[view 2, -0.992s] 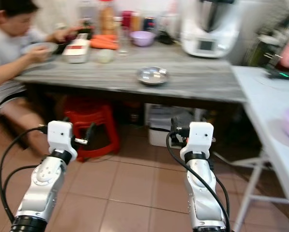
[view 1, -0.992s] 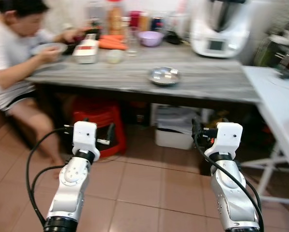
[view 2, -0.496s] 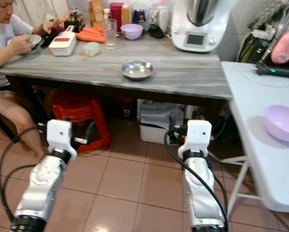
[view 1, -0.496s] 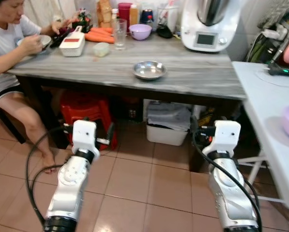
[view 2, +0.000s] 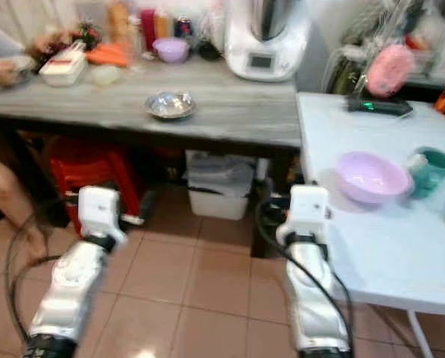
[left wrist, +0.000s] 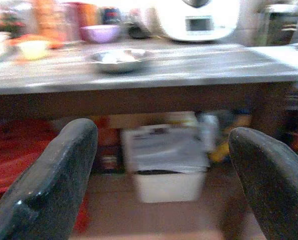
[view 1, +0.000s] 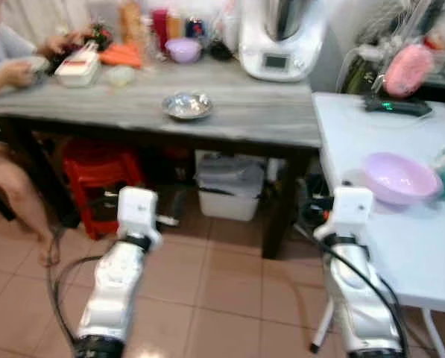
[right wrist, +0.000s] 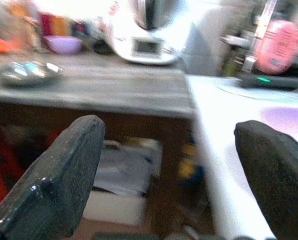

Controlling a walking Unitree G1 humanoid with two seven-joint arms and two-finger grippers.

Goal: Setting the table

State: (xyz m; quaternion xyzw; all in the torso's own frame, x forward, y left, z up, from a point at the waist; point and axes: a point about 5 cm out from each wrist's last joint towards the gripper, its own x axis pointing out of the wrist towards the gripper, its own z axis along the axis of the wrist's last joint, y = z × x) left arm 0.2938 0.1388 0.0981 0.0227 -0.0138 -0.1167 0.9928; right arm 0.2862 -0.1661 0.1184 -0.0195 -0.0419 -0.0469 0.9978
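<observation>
The robot is looking for the things it needs to set the table. Nothing is being carried at this moment, so this looks like the very start of the job.

A purple bowl (view 2: 371, 177) is sitting on the white tabletop (view 2: 371, 246), on the robot's right side. A teal cup (view 2: 431, 171) is standing just beside it. A shiny metal bowl (view 1: 186, 105) is sitting on the grey tabletop (view 1: 244, 119), farther away and to the left. A white kitchen machine (view 1: 278, 41) is standing at the back of that grey tabletop. A person is sitting at its far left end.

The next move is probably going closer to one of the bowls and reaching an arm out to it. The purple bowl is nearest to the right arm.

The left claw (left wrist: 161, 175) is spread wide, holding nothing and touching nothing. The right claw (right wrist: 171, 180) is spread wide too, and it is empty. Both are held low in front of the robot, above the tiled floor (view 1: 222, 283).
</observation>
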